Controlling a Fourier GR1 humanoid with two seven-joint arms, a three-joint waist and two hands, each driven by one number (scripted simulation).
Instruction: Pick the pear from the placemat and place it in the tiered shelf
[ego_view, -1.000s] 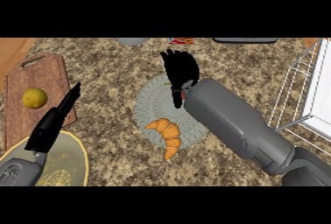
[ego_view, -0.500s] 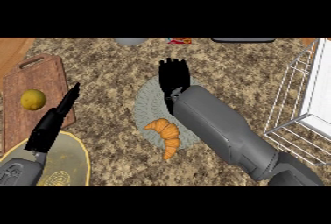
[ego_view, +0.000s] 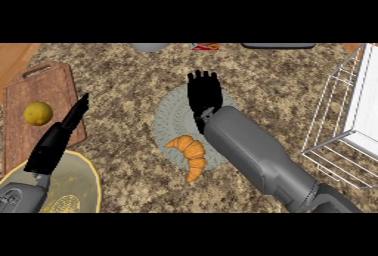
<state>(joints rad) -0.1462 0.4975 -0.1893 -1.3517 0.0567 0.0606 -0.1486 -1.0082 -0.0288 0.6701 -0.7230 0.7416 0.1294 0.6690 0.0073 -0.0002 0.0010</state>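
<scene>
Counter, head view: your items as they stand.

1. Croissant (ego_view: 190, 154). The thing you see on the mat (ego_view: 166, 117) is a croissant rather than a pear. It is orange-brown and ridged, a bent crescent thicker at the middle and tapering to two tips. Its long axis runs from a blunt tip at the upper left, round the bend, to a thin tip pointing down toward you. It lies on the mat's near part, just left of the right forearm, with the lower tip reaching past the mat's rim.

2. Mat. Round, grey-green and ribbed, at the counter's middle. Your right arm covers much of its right side.

3. Right hand (ego_view: 202, 92). You see it over the mat's far part with the fingers straight and together, pointing away from you and grasping nothing. It is beyond the croissant and apart from it. You cannot tell whether it touches the mat.

4. Left hand (ego_view: 63, 132). At the left, seen edge-on over the near edge of the board (ego_view: 44, 85). The fingers are extended, pointing up and to the right, and they hold nothing.

5. Shelf (ego_view: 347, 115). White wire, at the right edge, well apart from the croissant.

6. Board. Brown wood with a handle slot at its far end. It carries a lemon (ego_view: 38, 113).

7. Plate (ego_view: 74, 185). Yellow, at the lower left, partly under the left arm.

8. Bowl (ego_view: 150, 47). Grey, at the far edge, cut off by the view.
</scene>
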